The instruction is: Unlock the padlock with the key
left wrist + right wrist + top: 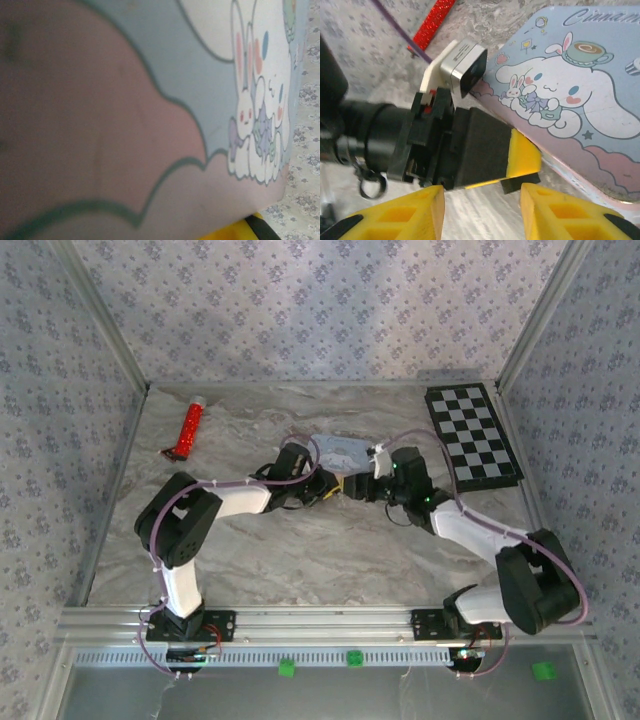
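Observation:
My left gripper (336, 492) reaches to mid-table beside the pastel cartoon tin (340, 451). In the right wrist view its black body ends in a yellow finger (524, 151). A small dark block, the padlock (520, 182), pokes out from under that finger, and the gripper looks shut on it. My right gripper (481, 210) faces it from just short of the block, its yellow fingers (415, 212) spread with bare table between them. I cannot make out the key. In the left wrist view the tin's printed lid (150, 125) sits very close to the lens.
A red glitter tube (190, 428) lies at the back left. A checkerboard (472, 435) lies at the back right. The tin (580, 95) sits just behind both grippers. A small metal ring (372, 189) shows under the left wrist. Patterned walls enclose three sides.

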`<state>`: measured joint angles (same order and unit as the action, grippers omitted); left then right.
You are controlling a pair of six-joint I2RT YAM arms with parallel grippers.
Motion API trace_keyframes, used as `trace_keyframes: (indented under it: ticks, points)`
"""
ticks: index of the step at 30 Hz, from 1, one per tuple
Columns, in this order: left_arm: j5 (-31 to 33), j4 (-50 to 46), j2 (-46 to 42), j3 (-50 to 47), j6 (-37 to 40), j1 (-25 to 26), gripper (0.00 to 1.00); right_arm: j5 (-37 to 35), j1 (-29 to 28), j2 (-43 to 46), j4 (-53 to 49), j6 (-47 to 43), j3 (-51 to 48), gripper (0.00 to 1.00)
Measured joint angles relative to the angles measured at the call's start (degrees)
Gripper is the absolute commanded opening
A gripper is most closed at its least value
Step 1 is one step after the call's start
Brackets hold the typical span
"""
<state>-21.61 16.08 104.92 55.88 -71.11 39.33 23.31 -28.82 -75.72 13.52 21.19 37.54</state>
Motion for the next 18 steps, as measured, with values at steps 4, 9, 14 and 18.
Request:
trace_keyframes:
  ticks: [4,9,14,18]
  points:
    - [0.2,-1.8,-1.0,0.1,-0.1,-0.3,0.00,-8.5,-5.8,2.2,3.1,-9.6,-6.1,0.44]
    - [0.1,-2.5,-2.9,-1.2,-1.0,-1.6,0.00,-15.0,-12.5,2.2,9.1,-20.3,-12.3,0.44]
    - [0.2,-2.4,-3.9,-2.8,-1.2,-2.3,0.00,-17.9,-15.1,0.5,15.5,-26.2,-13.3,0.44]
    - [0.2,-1.8,-4.5,-3.7,-1.5,-2.4,0.00,-19.4,-16.0,-3.0,20.0,-29.1,-13.4,0.44]
